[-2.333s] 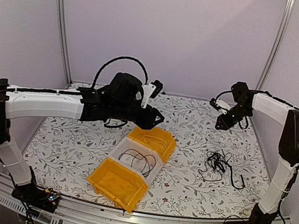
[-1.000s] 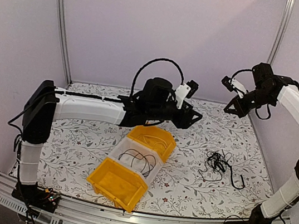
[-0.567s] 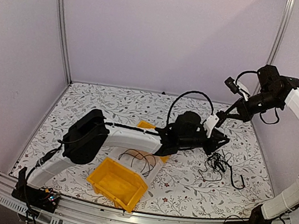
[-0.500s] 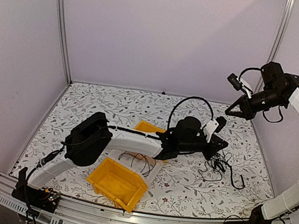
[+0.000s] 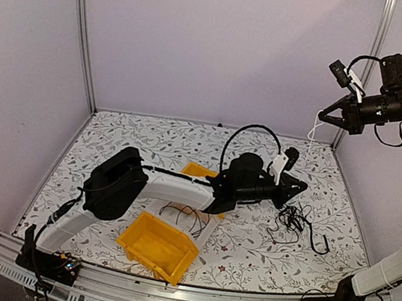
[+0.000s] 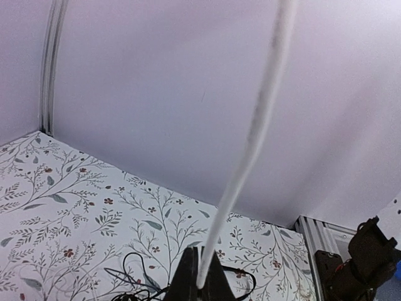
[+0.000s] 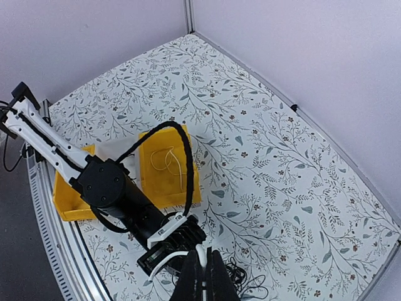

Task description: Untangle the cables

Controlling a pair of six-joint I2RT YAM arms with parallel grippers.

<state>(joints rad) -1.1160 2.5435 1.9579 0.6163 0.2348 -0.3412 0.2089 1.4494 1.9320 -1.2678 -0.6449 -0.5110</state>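
Cream-white cable (image 6: 250, 144) runs slack, with a loose loop below the right gripper, from low over the right half of the table up to a high point on the right. The low part is clenched in the left gripper (image 6: 199, 277), its jaws pressed together just above the black tangle (image 5: 294, 217) of remaining cables on the floral table (image 5: 111, 145). The high part is pinched in the right gripper (image 5: 327, 116), also clamped closed and raised well above the table.

Three bins sit to the left of the tangle:
- a yellow bin (image 7: 156, 188) holding a pale coiled cable
- a clear bin (image 5: 205, 233) holding a black cable
- a second yellow bin (image 5: 159, 244)

You appear to be drawing the pale cable free. Keep both grips firm and pull slowly along the cable's line. Watch that no black loop rides up with it. If one does, ease off rather than tug.
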